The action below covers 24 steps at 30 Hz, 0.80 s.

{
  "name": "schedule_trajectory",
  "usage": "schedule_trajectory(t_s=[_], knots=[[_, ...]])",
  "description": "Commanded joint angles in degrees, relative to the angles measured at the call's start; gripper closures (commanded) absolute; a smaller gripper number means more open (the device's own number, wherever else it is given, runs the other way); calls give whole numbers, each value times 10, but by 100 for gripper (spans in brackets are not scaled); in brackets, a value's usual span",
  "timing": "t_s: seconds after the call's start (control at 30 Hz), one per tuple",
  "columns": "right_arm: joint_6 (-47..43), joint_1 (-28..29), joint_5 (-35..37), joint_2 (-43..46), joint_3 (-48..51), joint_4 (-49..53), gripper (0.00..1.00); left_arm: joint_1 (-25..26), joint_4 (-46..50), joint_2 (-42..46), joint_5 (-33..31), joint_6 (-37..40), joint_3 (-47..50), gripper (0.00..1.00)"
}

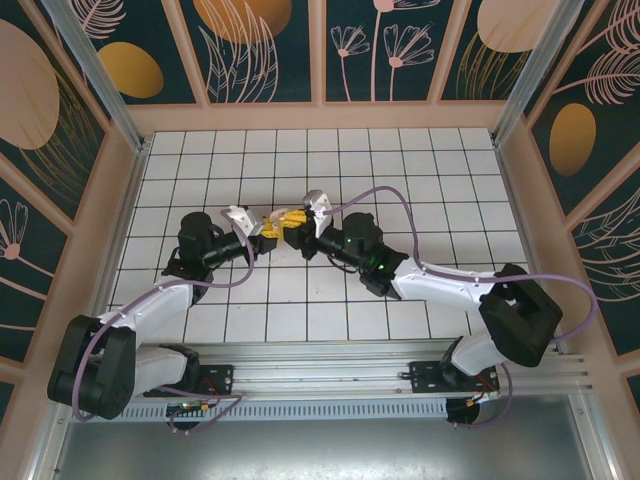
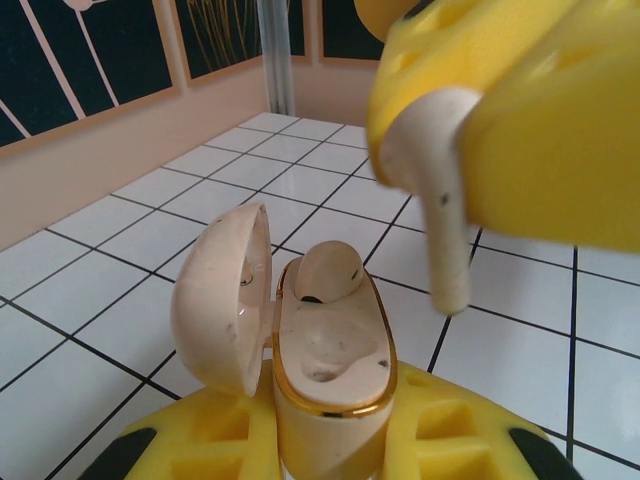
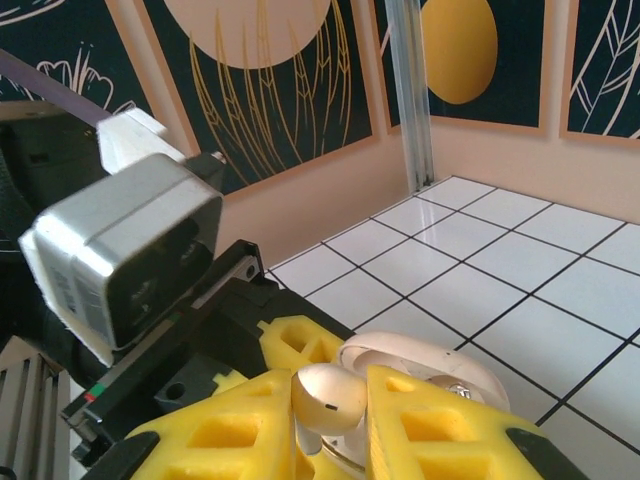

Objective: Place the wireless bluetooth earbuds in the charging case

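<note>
The pale-pink charging case (image 2: 330, 400) stands upright between the yellow fingers of my left gripper (image 2: 325, 440), which is shut on it. Its lid (image 2: 220, 300) hangs open to the left. One earbud (image 2: 325, 268) sits in the far slot, while the near slot (image 2: 335, 350) is bare. A second earbud (image 2: 440, 200) hangs stem-down just above and to the right of the case, pinched by my right gripper (image 3: 330, 425). In the right wrist view that earbud's head (image 3: 330, 395) shows between the yellow pads, with the open lid (image 3: 440, 365) behind. From the top, both grippers (image 1: 268, 230) (image 1: 297, 232) meet mid-table.
White tiled floor (image 1: 400, 170) with dark grid lines lies under both arms, walled by pink-framed patterned panels (image 1: 260, 50). The left arm's black wrist and grey camera box (image 3: 130, 250) sit close in front of the right gripper. A metal post (image 3: 410, 90) stands in the far corner.
</note>
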<state>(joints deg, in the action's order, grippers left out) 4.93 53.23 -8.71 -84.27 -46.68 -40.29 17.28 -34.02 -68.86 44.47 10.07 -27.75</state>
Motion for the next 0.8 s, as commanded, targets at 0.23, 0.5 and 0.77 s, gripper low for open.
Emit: schedule_trajectory(t_s=[0.23, 0.5, 0.77], knots=[[-14, -8, -1, -30, -28, -37, 79, 3, -10, 18, 14, -12, -8, 91], [-11, -9, 11, -38, -31, -44, 79, 4, -16, 24, 13, -23, -9, 90], [-14, -8, 16, -41, -25, -34, 79, 3, -39, 26, 13, -52, -10, 90]])
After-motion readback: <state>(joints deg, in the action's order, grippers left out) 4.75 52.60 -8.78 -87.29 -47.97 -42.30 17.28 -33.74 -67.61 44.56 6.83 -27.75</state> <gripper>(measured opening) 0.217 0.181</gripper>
